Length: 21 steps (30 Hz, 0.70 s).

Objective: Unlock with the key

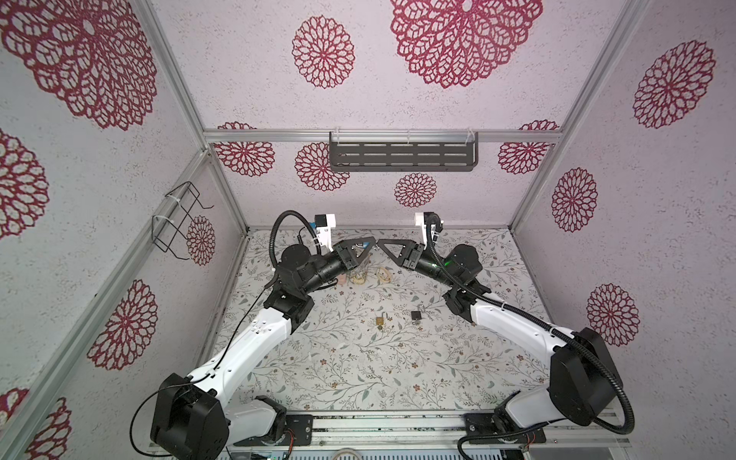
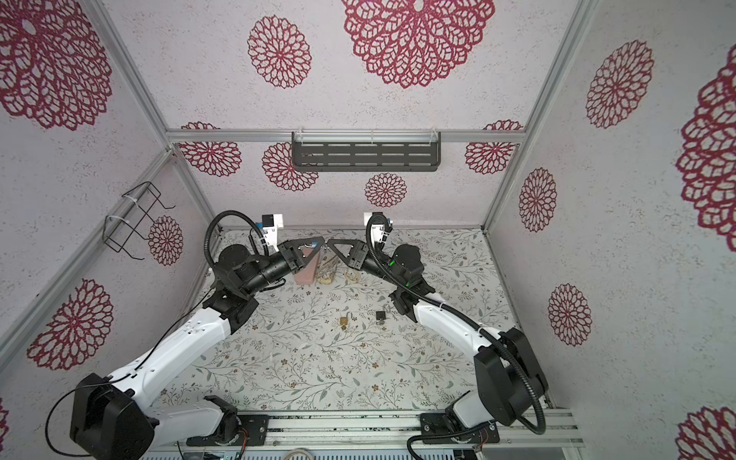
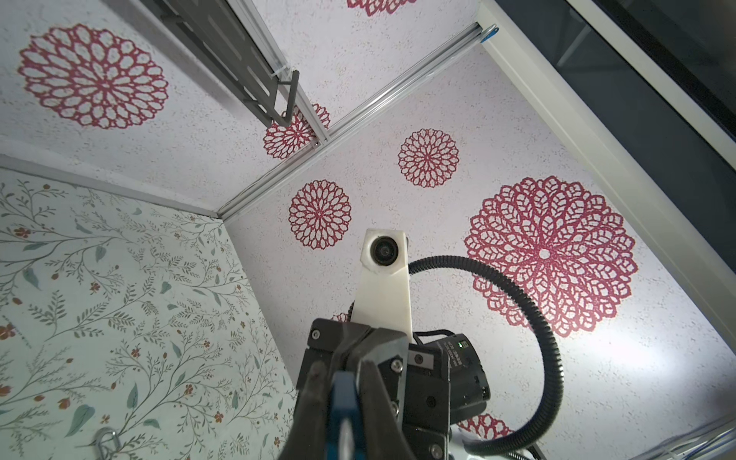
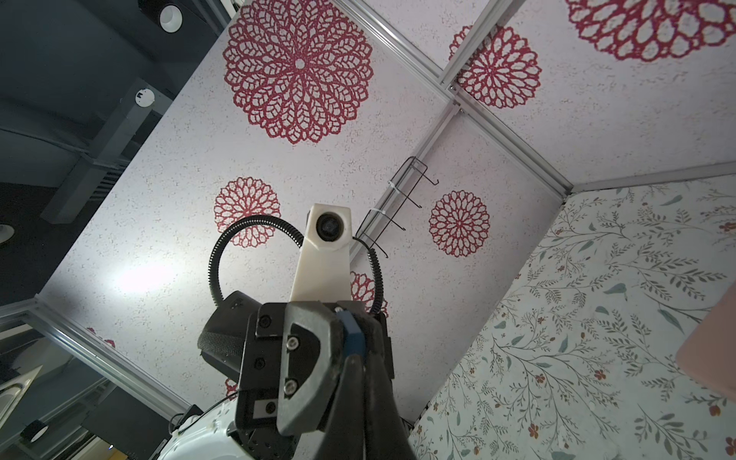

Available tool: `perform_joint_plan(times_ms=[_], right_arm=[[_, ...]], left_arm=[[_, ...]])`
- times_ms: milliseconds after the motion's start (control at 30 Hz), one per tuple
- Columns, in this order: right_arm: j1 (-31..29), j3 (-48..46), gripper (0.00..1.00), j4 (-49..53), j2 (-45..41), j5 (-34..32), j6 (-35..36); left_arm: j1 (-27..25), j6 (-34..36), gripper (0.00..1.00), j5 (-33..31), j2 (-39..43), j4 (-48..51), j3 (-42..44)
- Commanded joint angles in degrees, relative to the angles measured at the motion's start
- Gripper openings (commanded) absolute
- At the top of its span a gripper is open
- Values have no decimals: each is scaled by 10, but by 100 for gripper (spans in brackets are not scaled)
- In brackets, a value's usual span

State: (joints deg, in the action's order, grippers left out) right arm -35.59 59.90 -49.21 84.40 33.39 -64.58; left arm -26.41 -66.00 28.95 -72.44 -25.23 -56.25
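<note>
Left gripper (image 3: 344,376) fills the near edge of the left wrist view, its fingers clamped narrow on a blue object (image 3: 344,404).

Right wrist view: the right gripper (image 4: 356,370) has its jaws fully closed. Whether anything is pinched between them cannot be resolved. The blue object (image 4: 352,333) sits in the opposing gripper, directly ahead of the right fingertips.

Both top views: the two grippers meet tip to tip, raised above the table (image 1: 358,378). A brass padlock (image 1: 381,320) and a black padlock (image 1: 416,315) lie on the table, well apart from both grippers.
</note>
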Motion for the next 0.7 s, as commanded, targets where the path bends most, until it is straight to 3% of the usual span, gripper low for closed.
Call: perform_joint_plan(times_ms=[0, 200, 333, 433, 667], right_arm=[[-47, 12, 0, 20, 12, 45, 11], [-46, 16, 0, 70, 0, 45, 32], [-18, -7, 0, 69, -38, 38, 27], [-9, -4, 9, 126, -67, 27, 63], [19, -26, 26, 178, -113, 16, 74]], left_arm=[[-28, 12, 0, 54, -2, -6, -28], [-29, 4, 0, 84, -13, -6, -47], [-19, 34, 0, 94, -1, 26, -44], [-4, 43, 0, 108, 2, 30, -40], [18, 55, 0, 132, 2, 38, -41]])
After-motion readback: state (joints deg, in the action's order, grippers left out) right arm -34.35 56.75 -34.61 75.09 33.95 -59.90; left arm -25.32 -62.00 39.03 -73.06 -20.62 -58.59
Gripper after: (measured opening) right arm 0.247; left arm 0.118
